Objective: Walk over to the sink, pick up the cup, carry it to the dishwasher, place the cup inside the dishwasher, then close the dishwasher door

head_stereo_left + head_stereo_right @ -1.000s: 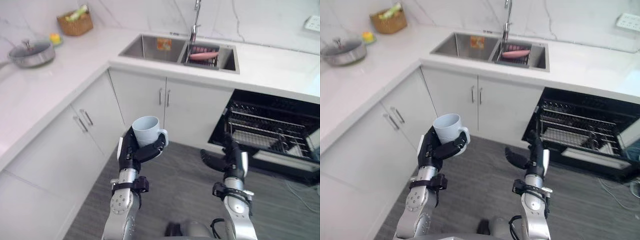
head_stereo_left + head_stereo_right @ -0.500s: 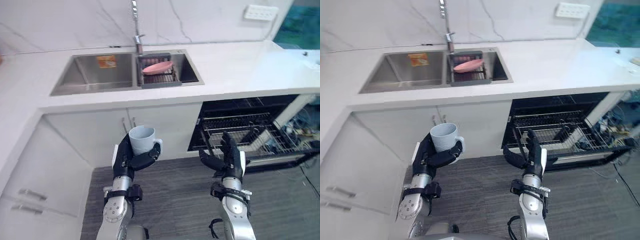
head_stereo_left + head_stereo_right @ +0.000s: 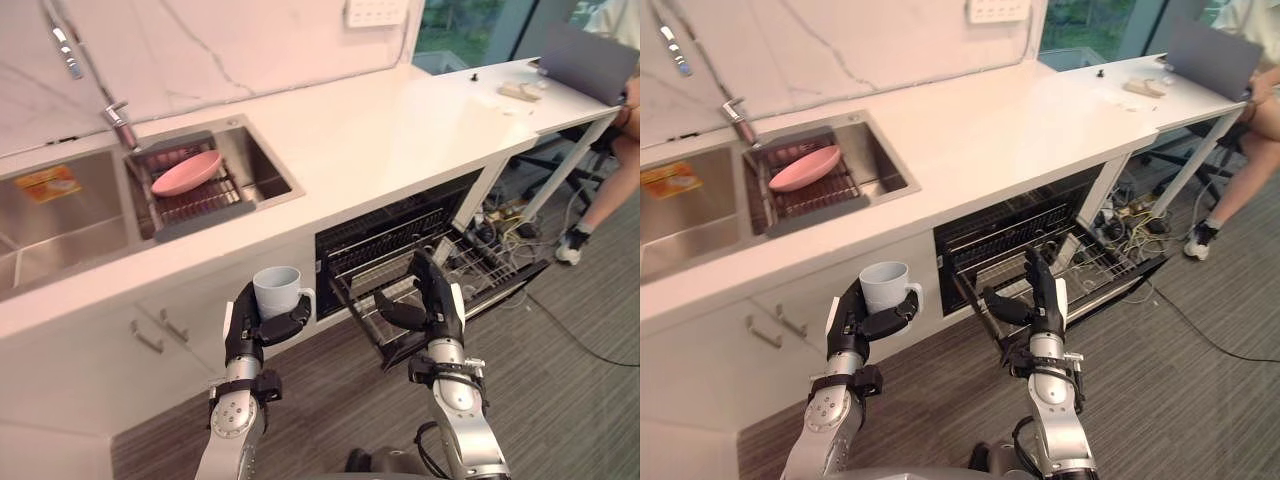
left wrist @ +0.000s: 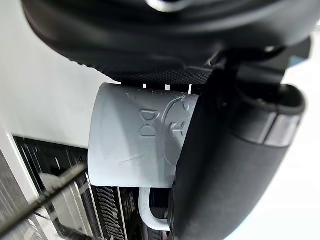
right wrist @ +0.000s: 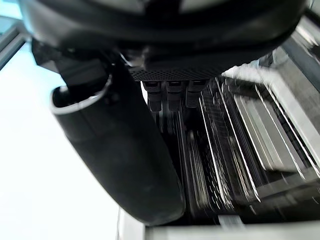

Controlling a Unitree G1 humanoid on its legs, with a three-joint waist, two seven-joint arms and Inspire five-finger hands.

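– Left hand (image 3: 250,328), contents?
– One pale cup (image 3: 277,290), fingers and thumb curled round its lower body. It stands upright with its long axis vertical and its mouth up. Handle on the side facing the right hand.
– Right hand (image 3: 435,305)?
– Fingers straight and spread, nothing held, raised just short of the pulled-out rack (image 3: 480,268).
– Edges, room?
– Open dishwasher (image 3: 395,232) beyond and right of the cup hand. Counter (image 3: 400,130) edge above both hands. Sink (image 3: 262,170) beyond the left hand, pink plate (image 3: 187,172) inside. Open floor (image 3: 570,400) right of the right hand.
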